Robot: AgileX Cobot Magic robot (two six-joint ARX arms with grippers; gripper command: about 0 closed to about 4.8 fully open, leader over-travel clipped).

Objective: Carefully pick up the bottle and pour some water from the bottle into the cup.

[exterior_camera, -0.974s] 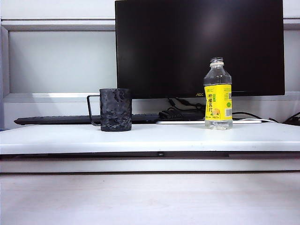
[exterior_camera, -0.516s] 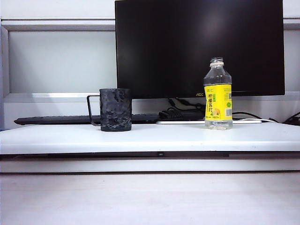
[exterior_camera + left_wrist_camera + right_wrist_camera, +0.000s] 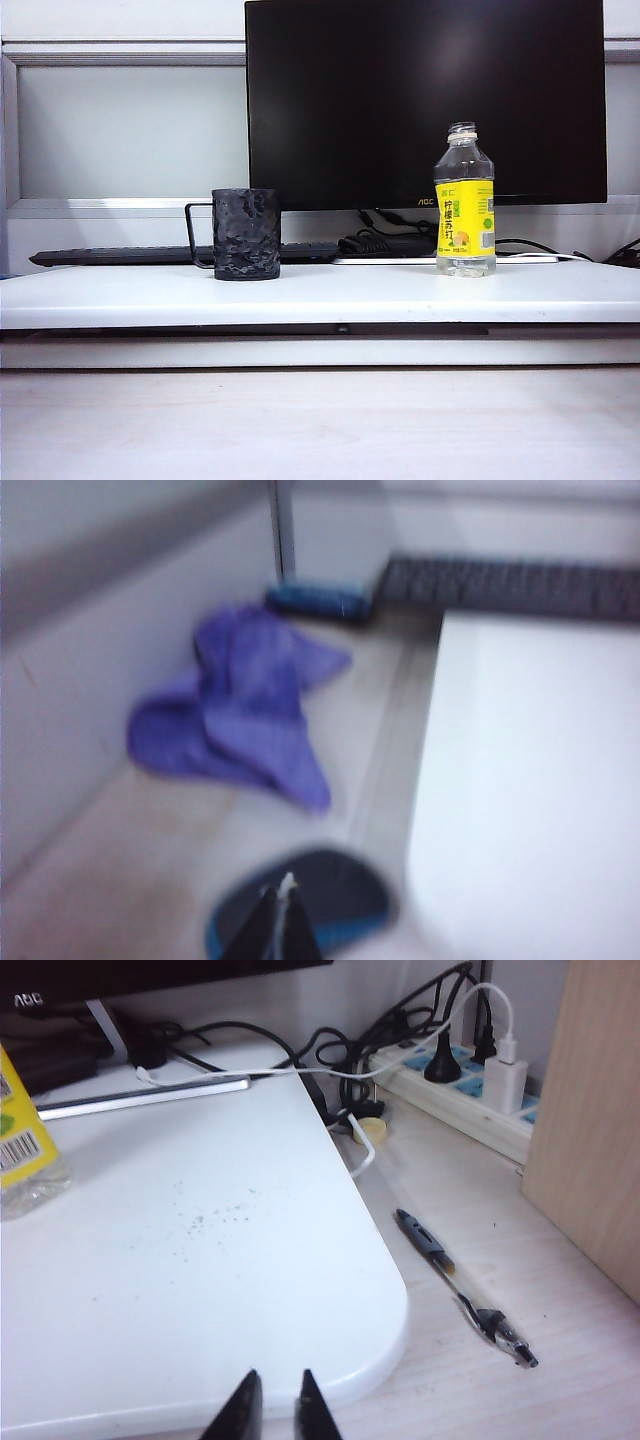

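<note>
At the near edge of the right wrist view, the right gripper hangs over the rounded corner of the white shelf, its 2 dark fingertips a narrow gap apart and holding nothing. Beyond that corner a pen lies on the pale wooden desk, and farther back a power strip carries plugs and tangled cables. The left gripper shows in the blurred left wrist view with its fingertips pressed together, empty, above a dark blue-rimmed object on the desk beside the shelf's edge; a crumpled purple cloth lies farther off near the wall. Neither gripper appears in the exterior view. There the cup stands upright on the shelf left of centre, its wire handle pointing left. The bottle stands upright well apart to its right, capless, with water visible below its yellow label. Behind both sit a keyboard and a dark monitor
</note>
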